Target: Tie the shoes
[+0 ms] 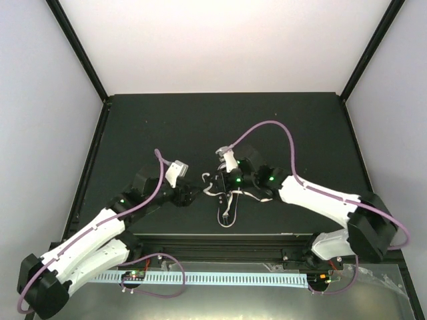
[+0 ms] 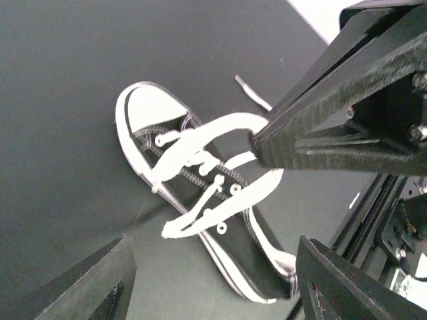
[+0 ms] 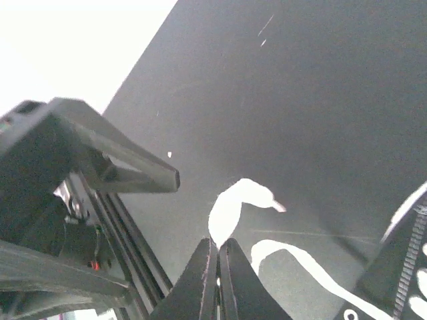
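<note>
The small black sneaker [image 2: 200, 200] lies on the black table, white toe cap to the upper left and heel to the lower right in the left wrist view. It also shows in the top view [image 1: 229, 208]. Its white laces [image 2: 207, 150] lie loose across the tongue. My left gripper [image 2: 213, 248] is open and empty, hovering over the heel half of the shoe, its fingers [image 2: 93, 287] either side. My right gripper [image 3: 218, 244] is shut on a white lace [image 3: 230, 207] near its free end and holds it up above the shoe. The right gripper's body [image 2: 333, 120] fills the left wrist view's upper right.
The black table [image 1: 220, 127] has a metal rail [image 1: 220, 239] along its near edge, close to the shoe's heel. Black frame posts [image 1: 77, 47] and white walls enclose the cell. Both arms meet near the table's front centre; my left gripper [image 1: 192, 195] is beside my right gripper [image 1: 212, 181].
</note>
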Available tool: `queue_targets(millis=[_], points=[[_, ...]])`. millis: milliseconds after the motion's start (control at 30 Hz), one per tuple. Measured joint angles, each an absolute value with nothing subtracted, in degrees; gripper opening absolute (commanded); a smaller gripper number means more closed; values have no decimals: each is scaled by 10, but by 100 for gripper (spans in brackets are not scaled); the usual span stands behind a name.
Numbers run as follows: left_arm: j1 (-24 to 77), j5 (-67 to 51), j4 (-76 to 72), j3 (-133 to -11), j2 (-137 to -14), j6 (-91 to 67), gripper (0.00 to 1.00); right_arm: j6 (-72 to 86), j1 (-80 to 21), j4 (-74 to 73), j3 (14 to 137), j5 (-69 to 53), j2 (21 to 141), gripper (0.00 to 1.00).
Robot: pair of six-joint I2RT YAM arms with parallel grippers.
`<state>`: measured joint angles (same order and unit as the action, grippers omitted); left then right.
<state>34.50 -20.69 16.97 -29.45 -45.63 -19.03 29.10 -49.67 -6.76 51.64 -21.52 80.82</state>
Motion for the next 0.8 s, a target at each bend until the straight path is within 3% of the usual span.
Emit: queue_targets(millis=[300, 433, 533, 800], points=[[350, -234, -32, -208, -529, -218, 59, 420, -496, -90, 491, -81, 700, 2], [355, -244, -111, -213, -587, -215, 57, 446, -493, -108, 491, -70, 694, 2], [364, -254, -156, -228, -635, -199, 50, 457, -485, -126, 491, -69, 694, 1], [384, -248, -197, -269, -714, -143, 46, 473, -462, -142, 491, -81, 678, 2]])
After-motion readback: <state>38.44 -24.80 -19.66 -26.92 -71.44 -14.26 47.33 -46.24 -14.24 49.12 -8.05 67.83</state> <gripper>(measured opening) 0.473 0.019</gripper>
